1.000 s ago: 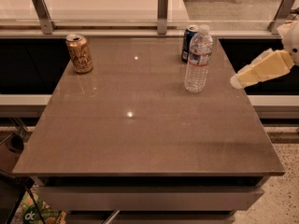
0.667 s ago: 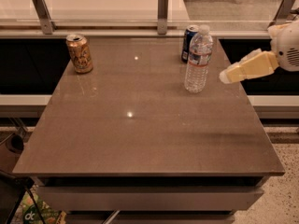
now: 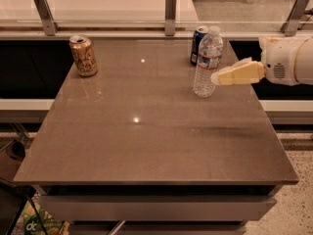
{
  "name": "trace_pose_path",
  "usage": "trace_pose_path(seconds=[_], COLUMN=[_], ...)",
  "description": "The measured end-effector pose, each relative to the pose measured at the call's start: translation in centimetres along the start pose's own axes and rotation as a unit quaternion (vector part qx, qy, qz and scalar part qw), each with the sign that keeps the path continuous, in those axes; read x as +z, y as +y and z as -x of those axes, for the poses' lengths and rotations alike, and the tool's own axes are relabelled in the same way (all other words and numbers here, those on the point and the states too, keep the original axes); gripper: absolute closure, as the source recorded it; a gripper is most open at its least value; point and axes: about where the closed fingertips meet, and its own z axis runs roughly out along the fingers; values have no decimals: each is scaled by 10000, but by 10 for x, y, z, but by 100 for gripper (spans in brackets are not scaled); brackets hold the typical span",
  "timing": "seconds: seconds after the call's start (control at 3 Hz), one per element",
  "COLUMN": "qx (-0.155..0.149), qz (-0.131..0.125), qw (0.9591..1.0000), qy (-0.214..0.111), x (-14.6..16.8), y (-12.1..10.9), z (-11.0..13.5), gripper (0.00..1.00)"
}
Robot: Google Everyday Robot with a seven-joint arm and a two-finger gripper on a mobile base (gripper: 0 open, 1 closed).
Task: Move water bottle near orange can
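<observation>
The water bottle (image 3: 207,62) stands upright on the far right part of the brown table (image 3: 151,131); it is clear and ribbed, with a white cap and a white-and-red label. The orange can (image 3: 83,56) stands upright at the far left of the table, well apart from the bottle. My gripper (image 3: 216,77) reaches in from the right edge at the height of the bottle's middle, its pale yellow fingers (image 3: 239,73) pointing left with their tips right by the bottle's right side.
A dark blue can (image 3: 197,44) stands just behind the water bottle. A glass barrier with metal posts (image 3: 170,6) runs along the table's far edge. The white arm body (image 3: 288,60) hangs over the right edge.
My gripper has moved left from beyond the table's right edge until its fingertips are at the water bottle's side. The bottle and both cans have not moved.
</observation>
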Motion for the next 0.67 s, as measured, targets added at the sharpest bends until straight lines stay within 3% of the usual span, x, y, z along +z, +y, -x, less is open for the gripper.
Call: trace_pose_path(seconds=[0.67], qx=[417], qz=[115], qw=[9952], qy=[-873], x=[33], y=[4], z=[0], gripper=[0])
